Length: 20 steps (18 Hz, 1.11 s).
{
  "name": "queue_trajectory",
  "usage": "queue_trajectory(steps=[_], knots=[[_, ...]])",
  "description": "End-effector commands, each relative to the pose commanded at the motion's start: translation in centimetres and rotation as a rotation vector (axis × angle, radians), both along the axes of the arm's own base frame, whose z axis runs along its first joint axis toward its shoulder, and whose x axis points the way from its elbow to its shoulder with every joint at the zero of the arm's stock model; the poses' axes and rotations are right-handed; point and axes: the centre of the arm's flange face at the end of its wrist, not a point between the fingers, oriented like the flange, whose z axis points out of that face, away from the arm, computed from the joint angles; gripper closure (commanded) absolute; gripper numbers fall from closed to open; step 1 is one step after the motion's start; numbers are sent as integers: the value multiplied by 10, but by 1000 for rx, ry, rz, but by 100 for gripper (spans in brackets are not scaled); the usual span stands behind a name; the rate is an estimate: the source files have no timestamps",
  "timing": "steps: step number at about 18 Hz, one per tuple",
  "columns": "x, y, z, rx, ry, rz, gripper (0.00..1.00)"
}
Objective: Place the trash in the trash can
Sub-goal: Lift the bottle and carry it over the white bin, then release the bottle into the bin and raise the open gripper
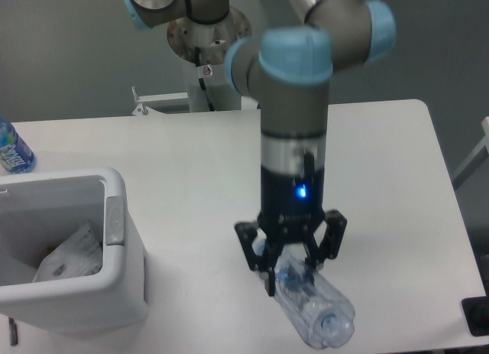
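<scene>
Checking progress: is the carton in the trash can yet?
In. The crumpled white carton lies inside the trash can, below its rim.

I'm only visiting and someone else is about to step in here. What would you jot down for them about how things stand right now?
Pincer: holding the clear crushed plastic bottle by one end, well above the table.
Bottle: held in the air above the white table, right of the trash can.
Crumpled white paper carton: already inside the can.
Done: carton binned.
Left: carry the bottle left, drop it in the can.
</scene>
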Motion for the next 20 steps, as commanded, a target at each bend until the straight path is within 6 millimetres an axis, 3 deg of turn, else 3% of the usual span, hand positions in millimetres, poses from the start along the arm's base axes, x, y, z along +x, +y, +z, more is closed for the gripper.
queue_trajectory(steps=[4, 10, 14, 18, 19, 20], knots=[[59, 13, 24, 29, 19, -81, 45], [168, 62, -16, -27, -45, -245, 44], [206, 70, -37, -60, -76, -295, 44], [214, 76, -59, -93, -96, -310, 42], [217, 76, -64, -101, -100, -314, 35], [219, 74, -66, -106, -99, -315, 17]])
